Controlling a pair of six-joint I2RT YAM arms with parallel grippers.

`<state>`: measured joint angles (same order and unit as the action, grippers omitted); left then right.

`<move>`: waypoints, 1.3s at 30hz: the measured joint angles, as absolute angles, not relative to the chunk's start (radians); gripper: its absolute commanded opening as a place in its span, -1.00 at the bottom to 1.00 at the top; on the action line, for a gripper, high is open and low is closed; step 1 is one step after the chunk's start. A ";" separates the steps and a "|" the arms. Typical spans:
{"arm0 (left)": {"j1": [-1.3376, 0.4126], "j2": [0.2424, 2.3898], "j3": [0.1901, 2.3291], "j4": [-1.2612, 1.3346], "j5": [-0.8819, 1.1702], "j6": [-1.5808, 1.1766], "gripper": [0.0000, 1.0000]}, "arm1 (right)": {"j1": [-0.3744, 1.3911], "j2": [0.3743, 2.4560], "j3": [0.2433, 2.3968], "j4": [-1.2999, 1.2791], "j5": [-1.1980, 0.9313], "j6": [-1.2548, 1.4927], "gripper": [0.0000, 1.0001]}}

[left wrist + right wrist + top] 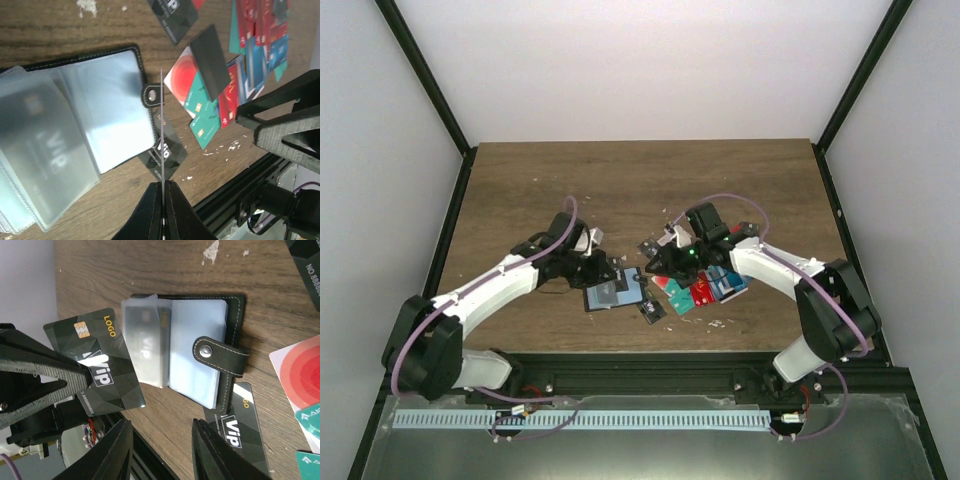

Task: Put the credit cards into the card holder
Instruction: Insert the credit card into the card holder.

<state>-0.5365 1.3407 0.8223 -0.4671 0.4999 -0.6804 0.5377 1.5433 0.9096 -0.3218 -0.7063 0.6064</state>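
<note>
The card holder (611, 293) lies open on the table, black outside, with light blue-grey sleeves (75, 130) and a snap tab (220, 356). My left gripper (163, 182) is shut on a black VIP card (95, 365), seen edge-on in its own view (162, 115), held above the table near the holder's tab side. My right gripper (161, 427) is open and empty, hovering just right of the holder. Another black VIP card (240, 430) lies by the tab. A pile of red, teal and blue credit cards (708, 288) lies to the right.
A white card with a red circle (182, 75) and a plain black card (210, 60) lie at the pile's edge. A further black card (172, 12) lies beyond them. The black rail at the table's near edge (640, 372) runs well in front of both grippers.
</note>
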 measured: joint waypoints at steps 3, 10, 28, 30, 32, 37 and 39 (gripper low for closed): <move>-0.525 1.377 0.822 -0.479 0.521 -0.661 -0.92 | 0.538 1.552 0.896 -0.324 -0.707 0.582 -0.31; -0.500 1.435 0.822 -0.517 0.543 -0.614 -0.92 | 0.538 1.607 0.894 -0.329 -0.704 0.545 -0.32; -0.458 1.530 0.823 -0.518 0.517 -0.564 -0.92 | 0.538 1.747 0.911 -0.328 -0.712 0.509 -0.37; -0.458 1.540 0.823 -0.515 0.517 -0.564 -0.92 | 0.538 1.752 0.916 -0.328 -0.714 0.508 -0.38; -0.458 1.547 0.823 -0.511 0.519 -0.564 -0.92 | 0.538 1.761 0.923 -0.326 -0.716 0.507 -0.38; -0.458 1.560 0.824 -0.497 0.528 -0.564 -0.92 | 0.538 1.791 0.927 -0.318 -0.727 0.506 -0.40; -0.458 1.563 0.824 -0.490 0.533 -0.567 -0.92 | 0.538 1.802 0.927 -0.314 -0.732 0.506 -0.41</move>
